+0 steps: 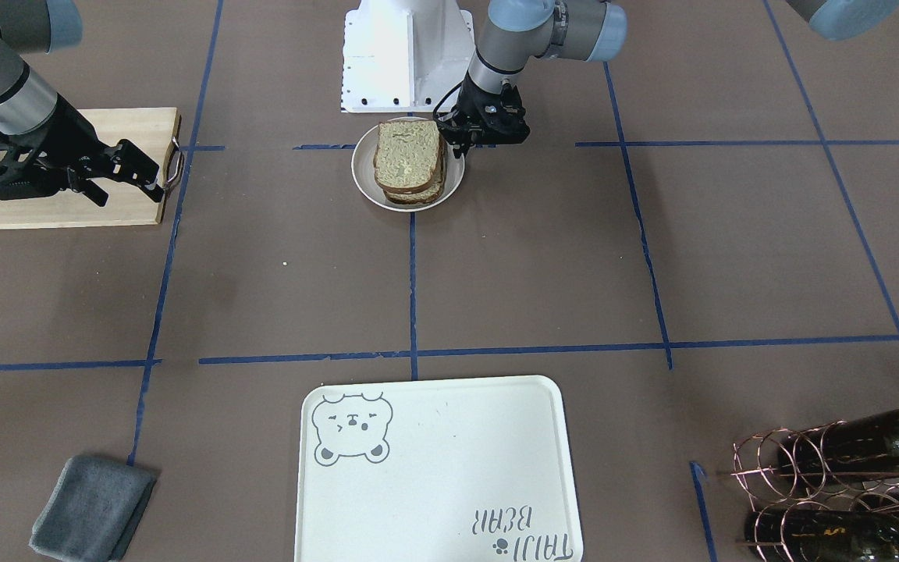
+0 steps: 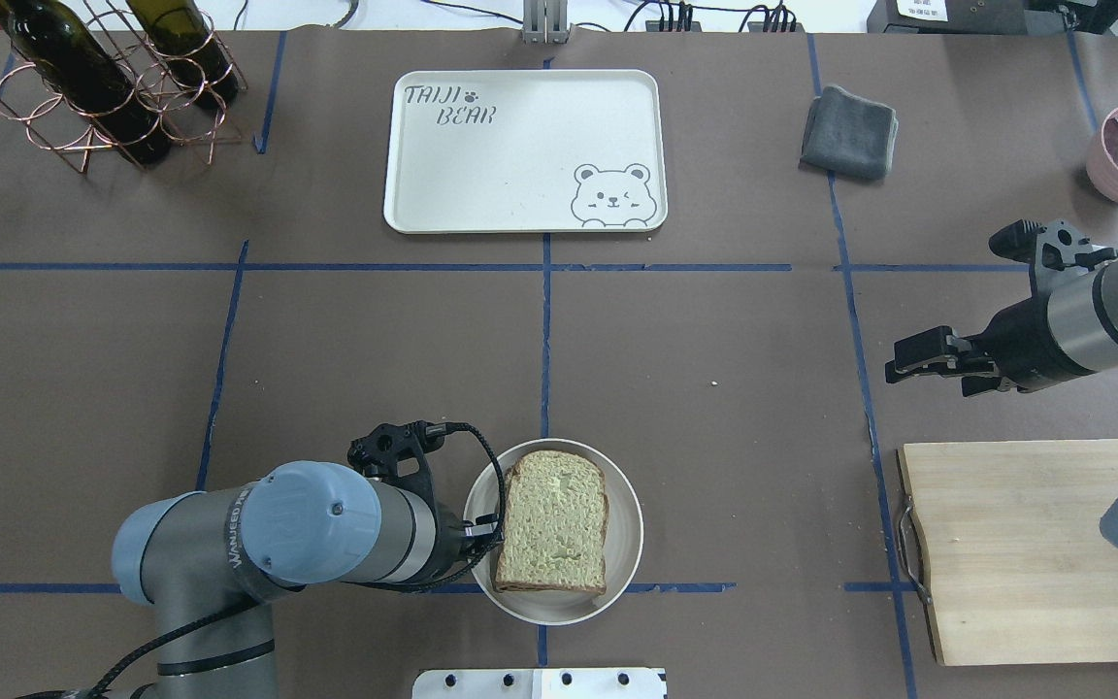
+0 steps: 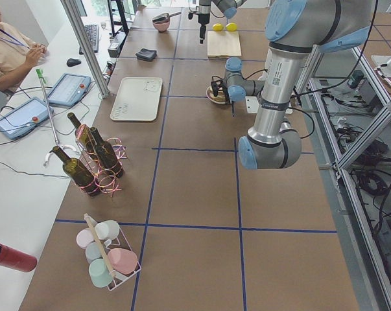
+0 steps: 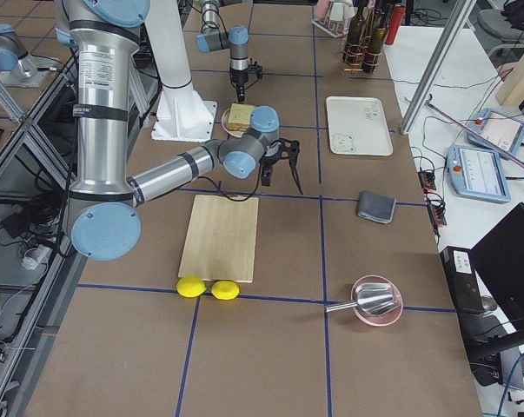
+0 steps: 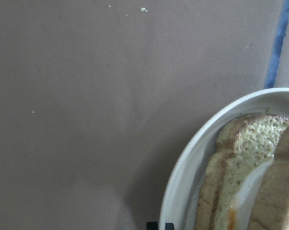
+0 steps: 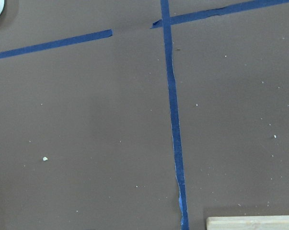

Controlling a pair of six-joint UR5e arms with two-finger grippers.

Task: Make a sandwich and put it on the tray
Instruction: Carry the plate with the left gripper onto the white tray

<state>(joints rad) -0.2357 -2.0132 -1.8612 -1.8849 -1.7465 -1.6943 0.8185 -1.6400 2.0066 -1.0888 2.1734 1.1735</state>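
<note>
Sandwich (image 2: 553,520) sat stacked on the plate (image 2: 629,544) at the near side of the table, ctr, just in front of the robot base. Two bread slices were slightly offset, top one pale w/ a brown crust. The left wrist cam caught the egg (image 5: 245,201) sandwiched btwn them, white w/ a bit of orange at the edge.

Left gripper (image 1: 459,144) was down low at the plate's left rim, right up against it. The arm's own body hid the fingers from overhead but the wrist cam showed two dark tips at its bottom edge, the jaws pinching the rim.

Right gripper (image 4: 282,186) hung over bare table on the right, just beyond the far left corner of the cutting board (image 2: 1025,553), jaws spread wide, holding nothing.

Tray (image 2: 520,165) lay at the far side, ctr, bear face at its near right corner and lettering at its far left. It was well apart from the plate, and the sandwich wasn't on it yet.

Elsewhere: grey cloth (image 2: 850,132) far right of the tray, bottle rack (image 2: 103,87) far left, two lemons (image 4: 208,287) just off the board's right end, pink bowl (image 4: 376,304) w/ a spoon further out.
</note>
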